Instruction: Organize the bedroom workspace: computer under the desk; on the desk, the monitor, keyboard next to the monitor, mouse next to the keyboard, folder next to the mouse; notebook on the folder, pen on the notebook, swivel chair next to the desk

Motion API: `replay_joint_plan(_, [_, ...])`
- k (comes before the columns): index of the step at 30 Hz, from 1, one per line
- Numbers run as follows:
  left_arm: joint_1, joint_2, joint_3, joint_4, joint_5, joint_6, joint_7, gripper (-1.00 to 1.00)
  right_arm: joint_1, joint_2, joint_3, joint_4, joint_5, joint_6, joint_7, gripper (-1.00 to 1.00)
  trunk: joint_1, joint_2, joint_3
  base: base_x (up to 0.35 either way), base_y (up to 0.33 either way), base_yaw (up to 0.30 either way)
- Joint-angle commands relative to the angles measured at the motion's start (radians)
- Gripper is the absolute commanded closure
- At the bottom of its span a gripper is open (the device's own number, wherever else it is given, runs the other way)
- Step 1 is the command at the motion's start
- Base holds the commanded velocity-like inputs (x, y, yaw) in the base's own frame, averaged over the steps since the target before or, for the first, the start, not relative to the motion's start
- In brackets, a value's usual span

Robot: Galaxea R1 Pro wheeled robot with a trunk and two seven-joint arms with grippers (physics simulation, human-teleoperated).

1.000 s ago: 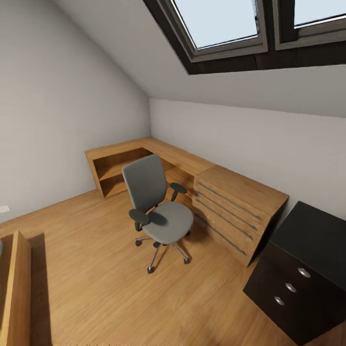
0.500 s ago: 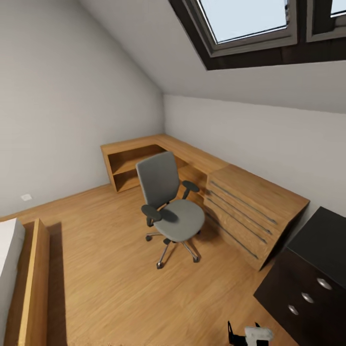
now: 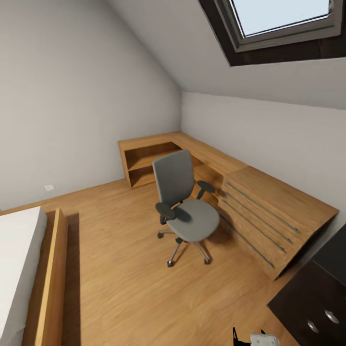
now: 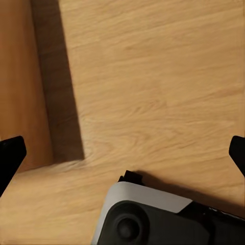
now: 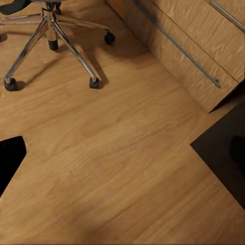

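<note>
- Grey seat and back, black armrests, chrome star base: the swivel chair (image 3: pixel 181 204) is standing on the wooden floor (image 3: pixel 125 269) in the middle of the room, just beside the light wooden corner dresser (image 3: pixel 250 197), its seat showing nothing on it.
- Its chrome legs and casters (image 5: pixel 51 35) are also showing in the right wrist view, near the dresser's drawer fronts.
- A black drawer unit (image 3: pixel 315 302) with silver knobs, separate from the worktop, is sitting at the lower right of the head view, close beside the dresser's end.
- A bed (image 3: pixel 21 269) with a wooden side is lying at the left.
- The left pincer (image 4: pixel 122 153) is hanging wide open over bare floor, gripping nothing.
- The right pincer (image 5: pixel 122 153) is likewise spread wide over the floor, holding nothing.
</note>
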Motion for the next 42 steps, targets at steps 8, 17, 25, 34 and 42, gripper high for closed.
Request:
replay_joint_plan(8, [-0.001, 0.000, -0.009, -0.001, 0.003, 0.000, 0.008, -1.00, 0.000, 0.007, 0.012, 0.004, -0.005, -0.004, -0.005, -1.00, 0.001, -0.002, -0.009, 0.306, 0.000, 0.232])
replay_joint_plan(17, [-0.001, 0.000, -0.009, -0.001, 0.004, 0.000, 0.008, -1.00, 0.000, 0.007, 0.011, 0.004, -0.003, -0.005, -0.005, -1.00, 0.001, -0.002, -0.016, 0.322, 0.000, 0.198])
replay_joint_plan(25, [-0.001, 0.000, -0.009, -0.001, 0.004, 0.000, 0.008, -1.00, 0.000, 0.007, 0.011, 0.005, 0.000, -0.006, -0.005, -1.00, 0.001, -0.002, -0.014, 0.299, 0.000, 0.073])
replay_joint_plan(34, [-0.001, 0.002, -0.008, 0.000, 0.005, -0.037, 0.008, -1.00, 0.000, 0.007, 0.011, 0.007, 0.001, -0.009, -0.005, -1.00, 0.001, -0.002, -0.005, 0.065, 0.000, 0.181])
replay_joint_plan(42, [-0.001, 0.003, -0.008, 0.000, 0.008, -0.081, 0.009, -1.00, 0.000, 0.007, 0.012, 0.007, 0.002, -0.010, -0.005, -1.00, 0.001, -0.002, 0.005, 0.004, 0.000, 0.197])
